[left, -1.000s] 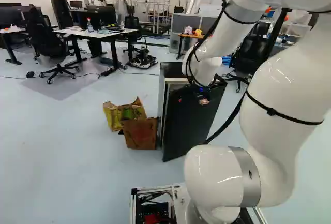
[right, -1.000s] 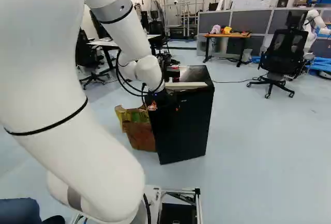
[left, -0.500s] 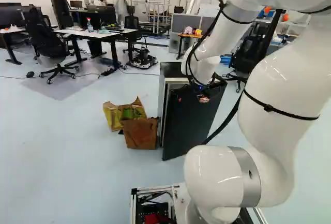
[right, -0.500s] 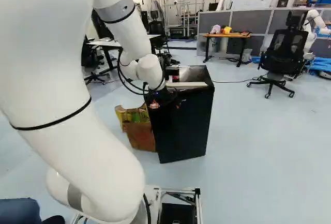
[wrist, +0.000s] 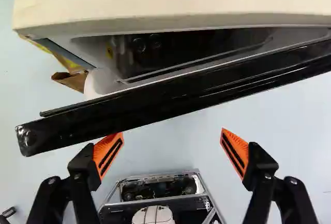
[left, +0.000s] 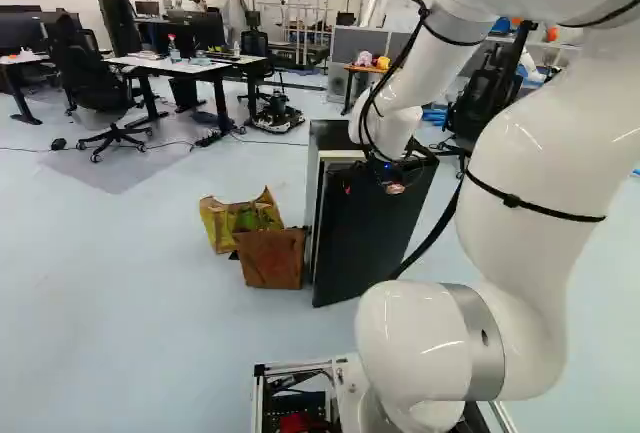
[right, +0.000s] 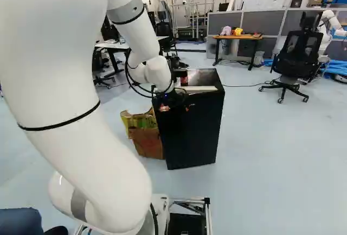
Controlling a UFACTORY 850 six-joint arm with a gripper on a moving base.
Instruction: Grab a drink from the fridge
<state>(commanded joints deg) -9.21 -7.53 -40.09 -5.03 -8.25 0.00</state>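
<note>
Tallying progress, we list one fridge door (wrist: 170, 99) ajar, just ahead of our gripper (wrist: 171, 138), fingers spread and empty; outstanding, we judge: closing it fully, with no drink identifiable.

The left base view and the right base view look from behind the claw (right: 165, 106), to its left and its right, ahead and a little down. Both are well apart from it and share the fridge (right: 203, 76) and its door (wrist: 170, 95). The wrist view looks from close behind the fingers (wrist: 107, 154), along them, onto this door's edge, the floor (wrist: 170, 146) and the moving base (wrist: 124, 203).
</note>
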